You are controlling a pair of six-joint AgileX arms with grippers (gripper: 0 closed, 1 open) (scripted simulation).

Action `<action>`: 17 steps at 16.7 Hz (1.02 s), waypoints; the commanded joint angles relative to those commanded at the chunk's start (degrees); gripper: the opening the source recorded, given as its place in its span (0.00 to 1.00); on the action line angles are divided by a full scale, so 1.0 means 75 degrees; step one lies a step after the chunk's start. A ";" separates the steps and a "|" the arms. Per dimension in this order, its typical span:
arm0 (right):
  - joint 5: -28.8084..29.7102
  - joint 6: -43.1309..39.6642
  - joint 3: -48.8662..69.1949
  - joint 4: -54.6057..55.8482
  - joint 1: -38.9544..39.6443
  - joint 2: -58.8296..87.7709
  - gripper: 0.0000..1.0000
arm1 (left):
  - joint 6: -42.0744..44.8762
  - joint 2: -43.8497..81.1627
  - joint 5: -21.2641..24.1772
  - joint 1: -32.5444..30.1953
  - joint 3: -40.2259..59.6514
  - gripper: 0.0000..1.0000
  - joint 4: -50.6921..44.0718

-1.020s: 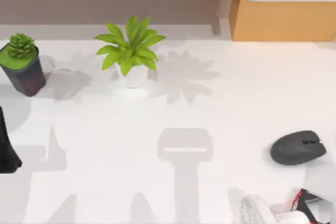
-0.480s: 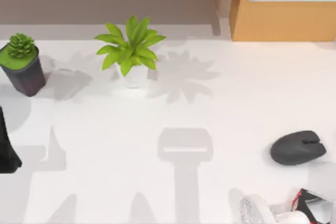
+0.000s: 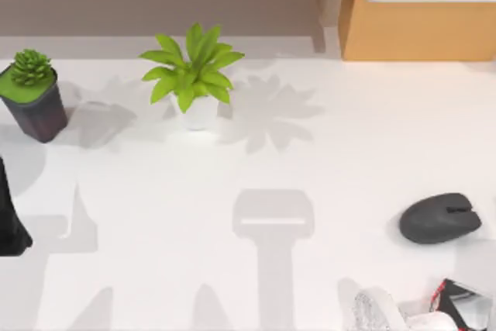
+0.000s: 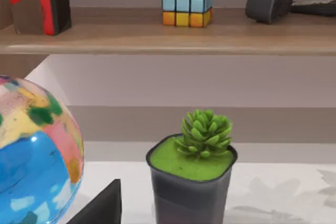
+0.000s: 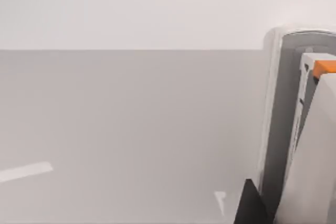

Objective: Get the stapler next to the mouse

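The dark grey oval mouse lies on the white table near the right edge. Something white lies at the bottom right, below the mouse, with a grey, black and red shape beside it. In the right wrist view a light grey stapler with an orange piece stands close to the camera. A dark finger of the right gripper sits against it. I cannot see whether the stapler is held. My left gripper is parked at the table's left edge.
A leafy plant in a white pot stands at the back centre and a succulent in a dark pot at the back left. A wooden cabinet is behind the table's right side. A shelf holds a puzzle cube and small items, and a colourful ball sits near the left gripper.
The things at the bottom right look unchanged in place. The mouse and the left arm have not moved.
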 joint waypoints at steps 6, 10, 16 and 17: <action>0.0000 0.0000 0.0000 0.0000 0.0000 0.0000 0.00 | 0.0000 0.0000 0.0000 0.0000 0.0000 1.00 0.0000; 0.0003 0.0004 0.0004 -0.0002 -0.0001 -0.0008 0.00 | 0.0000 0.0000 0.0000 0.0000 0.0000 1.00 0.0000; 0.0004 -0.0006 0.0365 -0.0720 -0.0008 -0.0355 0.00 | 0.0000 0.0000 0.0000 0.0000 0.0000 1.00 0.0000; 0.0004 -0.0008 0.0446 -0.0916 -0.0009 -0.0431 0.00 | 0.0000 0.0000 0.0000 0.0000 0.0000 1.00 0.0000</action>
